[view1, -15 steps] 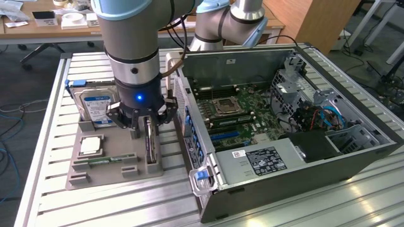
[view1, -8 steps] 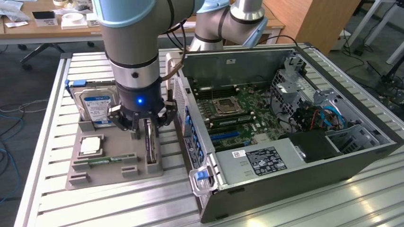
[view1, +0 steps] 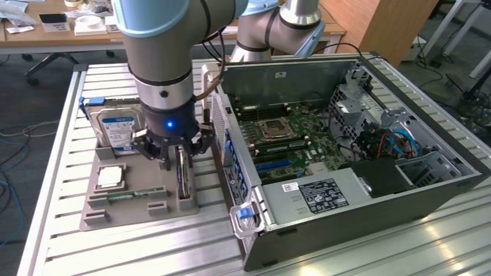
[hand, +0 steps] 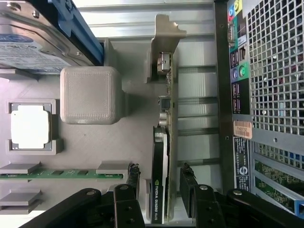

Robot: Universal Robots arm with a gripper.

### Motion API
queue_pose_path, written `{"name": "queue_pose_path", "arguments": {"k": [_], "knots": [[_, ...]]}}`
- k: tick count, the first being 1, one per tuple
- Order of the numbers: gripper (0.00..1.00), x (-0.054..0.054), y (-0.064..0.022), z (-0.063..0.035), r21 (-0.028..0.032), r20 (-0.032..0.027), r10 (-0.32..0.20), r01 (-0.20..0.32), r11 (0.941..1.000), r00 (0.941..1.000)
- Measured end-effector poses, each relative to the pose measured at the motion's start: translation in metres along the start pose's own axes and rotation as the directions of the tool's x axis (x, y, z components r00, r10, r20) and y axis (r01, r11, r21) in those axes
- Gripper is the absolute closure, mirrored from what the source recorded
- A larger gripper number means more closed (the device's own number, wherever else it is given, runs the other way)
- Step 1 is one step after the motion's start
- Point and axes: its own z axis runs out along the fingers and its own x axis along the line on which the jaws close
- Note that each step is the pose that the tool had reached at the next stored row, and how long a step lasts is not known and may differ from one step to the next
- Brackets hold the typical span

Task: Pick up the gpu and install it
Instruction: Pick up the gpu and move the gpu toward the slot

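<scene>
Wrist view showed the claw (hand: 160, 190) partly open, its fingers (hand: 134, 183) straddling the gpu (hand: 159, 156) with a gap on either side, so it held nothing. The gpu stood on edge in its slot of the grey tray (hand: 95, 147), just beside the open computer case (view1: 429, 190) on the tabletop (view1: 61, 253). By that showing, neither the pick-up nor the installation was done.
</scene>
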Motion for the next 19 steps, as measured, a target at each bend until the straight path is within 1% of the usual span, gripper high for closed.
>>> {"name": "queue_pose_path", "arguments": {"k": [3, 6, 14, 19], "knots": [[0.53, 0.001, 0.004, 0.0013, 0.0, -0.0001, 0.0, 0.0, 1.0, 1.0], [0.53, 0.002, 0.0068, 0.0049, -0.0002, 0.0001, 0.0, 0.0, 1.0, 1.0], [0.53, 0.002, 0.0062, 0.0177, -0.0001, 0.0, 0.0, 0.0, 1.0, 1.0], [0.53, 0.002, 0.0064, 0.0194, -0.0001, 0.0, 0.0, 0.0, 1.0, 1.0]]}}
